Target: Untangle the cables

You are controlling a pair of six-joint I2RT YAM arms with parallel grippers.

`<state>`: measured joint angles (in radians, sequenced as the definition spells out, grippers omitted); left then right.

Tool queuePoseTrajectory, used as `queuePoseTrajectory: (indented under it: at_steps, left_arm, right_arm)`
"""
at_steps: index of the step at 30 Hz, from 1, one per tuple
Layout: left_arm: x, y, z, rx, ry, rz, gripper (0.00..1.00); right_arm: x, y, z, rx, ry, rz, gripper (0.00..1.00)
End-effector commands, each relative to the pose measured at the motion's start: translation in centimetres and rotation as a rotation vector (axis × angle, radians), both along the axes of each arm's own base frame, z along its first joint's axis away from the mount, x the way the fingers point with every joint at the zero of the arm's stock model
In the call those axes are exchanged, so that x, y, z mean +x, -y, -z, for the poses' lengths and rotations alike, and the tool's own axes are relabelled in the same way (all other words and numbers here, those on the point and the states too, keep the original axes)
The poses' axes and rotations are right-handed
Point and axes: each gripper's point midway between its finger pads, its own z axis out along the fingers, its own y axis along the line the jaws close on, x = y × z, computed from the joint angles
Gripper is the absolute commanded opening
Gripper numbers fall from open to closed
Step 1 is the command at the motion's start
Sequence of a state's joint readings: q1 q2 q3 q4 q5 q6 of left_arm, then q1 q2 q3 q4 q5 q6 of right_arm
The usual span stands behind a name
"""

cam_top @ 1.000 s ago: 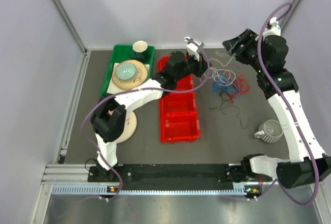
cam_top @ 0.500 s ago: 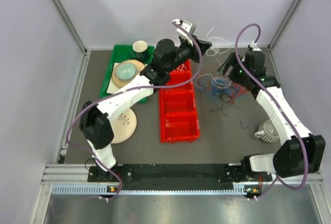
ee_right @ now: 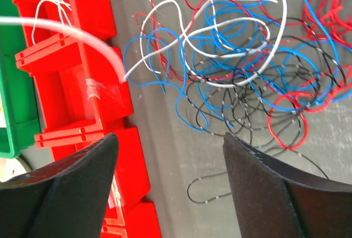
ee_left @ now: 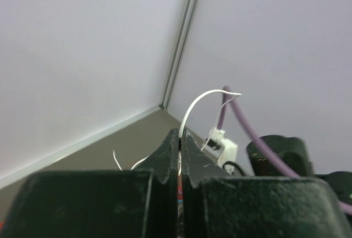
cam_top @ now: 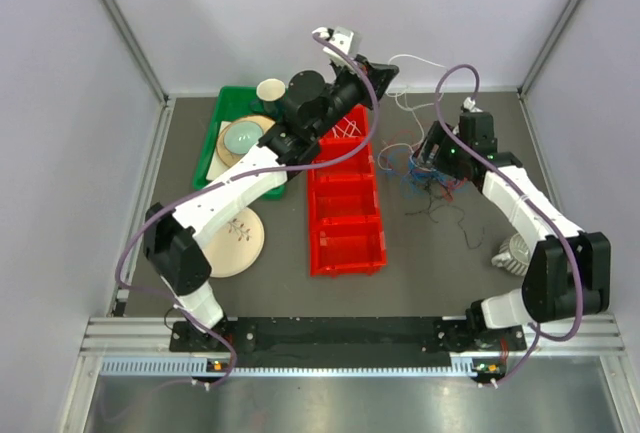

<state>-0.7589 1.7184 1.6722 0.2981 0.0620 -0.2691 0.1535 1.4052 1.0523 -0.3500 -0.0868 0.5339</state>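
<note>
Near the grey worktop's (cam_top: 430, 253) far right corner lies the tangle of thin coloured cables (ee_right: 242, 67), my right end effector (ee_right: 170, 142) spread above it, my left end effector (ee_left: 180, 139) pinching one white cable (ee_left: 188, 110) aloft, likely to free it.

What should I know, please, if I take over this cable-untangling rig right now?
Left gripper: shut on one white cable, raised above the far end of the red bin.
Right gripper: open, hovering over the tangle, holding nothing.
Done: some white wires lie in the bin's far compartment.
Left: red, blue, black and white cables lie knotted on the table right of the bin; the held white one probably goes in the bin next.
</note>
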Motion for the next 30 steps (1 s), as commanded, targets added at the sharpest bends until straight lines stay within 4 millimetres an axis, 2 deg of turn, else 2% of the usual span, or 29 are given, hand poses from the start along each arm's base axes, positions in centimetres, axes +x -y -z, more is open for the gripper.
queuePoseTrajectory:
  at_steps: [1,3,4,6,12,14,18,22,24,30]
  left_arm:
    - [-3.8,-2.9,-9.3,-0.194,0.128,0.038,0.00]
    - [-4.1,-3.0,-9.6,-0.206,0.131,0.048,0.00]
    - [-4.2,-2.9,-9.5,-0.204,0.132,0.055,0.00]
    - [-4.3,-2.8,-9.4,-0.214,0.127,0.063,0.00]
    - [-4.3,-2.7,-9.2,-0.216,0.111,0.072,0.00]
    - [-4.2,-2.6,-9.1,-0.207,0.105,0.069,0.00]
    - [-4.0,-2.8,-9.0,-0.199,0.104,0.054,0.00]
    - [-4.3,-3.4,-10.0,-0.209,0.121,0.040,0.00]
    - [-4.3,-3.7,-10.4,-0.204,0.133,0.025,0.00]
    - [-4.0,-4.9,-11.5,-0.198,0.172,-0.036,0.00]
  right_arm:
    - [2.9,-0.8,-1.3,0.041,0.074,-0.015,0.80]
    - [4.1,-1.2,-2.0,0.054,0.097,-0.013,0.81]
    - [4.8,-1.3,-1.6,0.056,0.094,-0.004,0.82]
    - [6.3,-1.6,-2.5,0.051,0.128,0.021,0.82]
    - [10.4,-1.7,-3.0,0.037,0.207,0.076,0.74]
    - [11.1,-2.8,-3.9,0.045,0.229,0.052,0.74]
    - [11.4,-4.7,-5.1,0.046,0.258,0.001,0.73]
    - [10.9,-5.8,-5.1,0.093,0.246,-0.030,0.71]
    - [10.3,-6.6,-4.6,0.119,0.228,-0.073,0.68]
    - [8.1,-7.2,-3.5,0.140,0.192,-0.123,0.68]
